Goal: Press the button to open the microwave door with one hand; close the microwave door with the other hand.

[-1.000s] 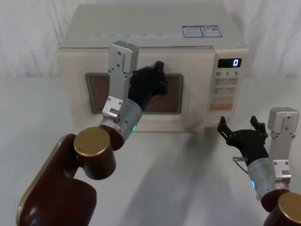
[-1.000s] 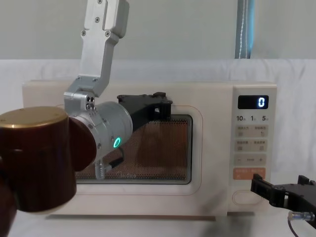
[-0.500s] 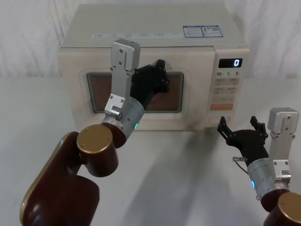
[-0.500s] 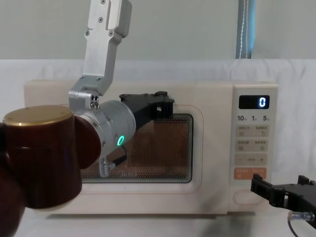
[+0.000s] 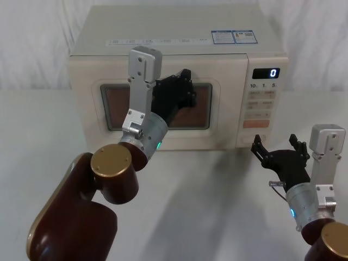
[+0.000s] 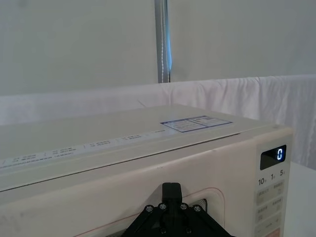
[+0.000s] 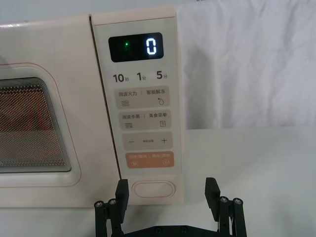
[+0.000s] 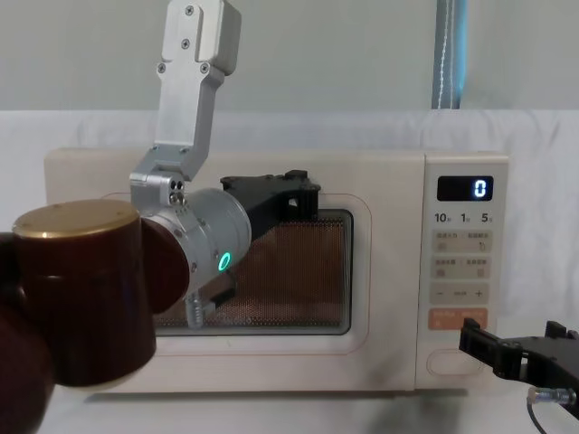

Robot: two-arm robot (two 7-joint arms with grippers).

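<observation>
Your left gripper [image 5: 182,89] is up against the door [image 5: 215,117], at the upper right of the window frame, and the door sits flush with the oven front. Compare a second ago: the left arm [image 5: 142,89] has crept a touch toward the right side of the microwave [image 5: 179,51] and the elbow has lifted slightly, while the black gripper has stayed at about the same spot on the frame. In the chest view the gripper [image 8: 288,194] lies at the window's top edge; whether its fingers are spread or together, you cannot tell from here. The left wrist view shows just the gripper's tip [image 6: 171,190] close to the door's upper frame.

Your right gripper [image 5: 278,151] has not budged. It hovers over the desk [image 5: 217,201] near the front right corner of the microwave, fingers spread wide with nothing between them. In the right wrist view the two fingertips [image 7: 122,190] stand on either side of the button [image 7: 154,188], apart from it, not touching. The button sits at the bottom of the control panel [image 7: 140,98], just below the orange key [image 7: 150,159]. The display [image 7: 136,47] reads 0, same as before. In the chest view the right gripper [image 8: 520,354] hangs low, just right of the button [image 8: 450,363].
</observation>
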